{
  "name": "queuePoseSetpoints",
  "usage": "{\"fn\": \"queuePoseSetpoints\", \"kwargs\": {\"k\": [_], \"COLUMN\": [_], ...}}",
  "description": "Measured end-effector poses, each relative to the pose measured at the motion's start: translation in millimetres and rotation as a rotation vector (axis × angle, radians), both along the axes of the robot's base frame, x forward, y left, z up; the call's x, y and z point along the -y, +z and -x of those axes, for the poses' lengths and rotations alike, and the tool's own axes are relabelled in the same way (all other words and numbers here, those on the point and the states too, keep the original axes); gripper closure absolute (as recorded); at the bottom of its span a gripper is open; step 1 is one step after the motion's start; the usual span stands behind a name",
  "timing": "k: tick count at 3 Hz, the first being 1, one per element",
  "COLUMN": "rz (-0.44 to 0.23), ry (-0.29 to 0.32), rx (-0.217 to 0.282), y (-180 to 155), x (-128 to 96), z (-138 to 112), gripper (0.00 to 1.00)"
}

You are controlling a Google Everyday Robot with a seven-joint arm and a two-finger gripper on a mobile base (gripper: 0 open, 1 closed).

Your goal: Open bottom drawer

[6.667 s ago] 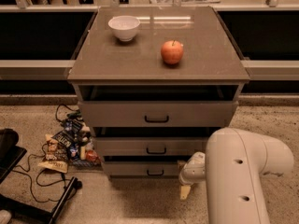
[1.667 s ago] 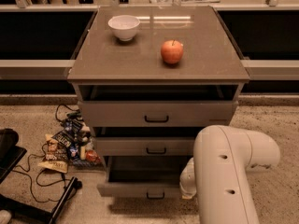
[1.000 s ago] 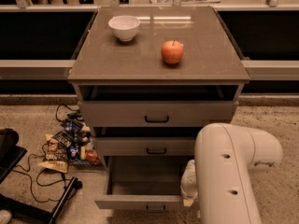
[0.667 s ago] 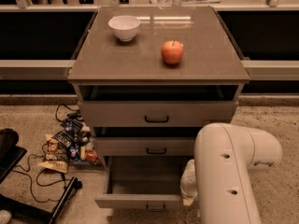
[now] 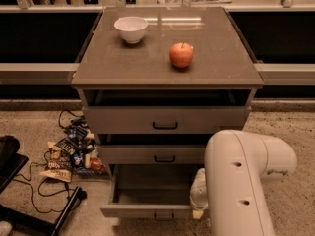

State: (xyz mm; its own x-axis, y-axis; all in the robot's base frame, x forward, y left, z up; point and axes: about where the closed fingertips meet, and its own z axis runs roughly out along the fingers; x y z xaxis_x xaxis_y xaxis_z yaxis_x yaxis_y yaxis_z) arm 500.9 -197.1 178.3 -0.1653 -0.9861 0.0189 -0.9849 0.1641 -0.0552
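Since bottom drawer (image 5: 147, 210) stands pulled well out, task looks nearly done | gripper (image 5: 197, 212) low at drawer front's right end, seemingly placed for pulling | grip state: cannot tell

bowl (image 5: 131, 28): on table (image 5: 219, 58), back left
apple (image 5: 181, 55): on table, right of centre
bottom drawer (image 5: 138, 211): lowest in table, jutting forward
pincer (image 5: 198, 209): low before table, right side

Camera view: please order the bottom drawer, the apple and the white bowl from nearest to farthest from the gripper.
The gripper is low, at the front right.
1. bottom drawer, just beside it.
2. apple, cabinet top, middle right.
3. bowl, cabinet top, back left.
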Motion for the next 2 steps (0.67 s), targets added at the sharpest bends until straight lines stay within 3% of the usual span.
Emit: {"fn": "queuePoseSetpoints", "kwargs": {"k": [1, 2], "rz": [0.000, -0.017], "ry": [0.000, -0.009], "rx": [-0.002, -0.031], "y": [-0.8, -9.0], "x": [0.0, 2.7], "z": [0.9, 13.8], "gripper": [0.00, 0.00]}}
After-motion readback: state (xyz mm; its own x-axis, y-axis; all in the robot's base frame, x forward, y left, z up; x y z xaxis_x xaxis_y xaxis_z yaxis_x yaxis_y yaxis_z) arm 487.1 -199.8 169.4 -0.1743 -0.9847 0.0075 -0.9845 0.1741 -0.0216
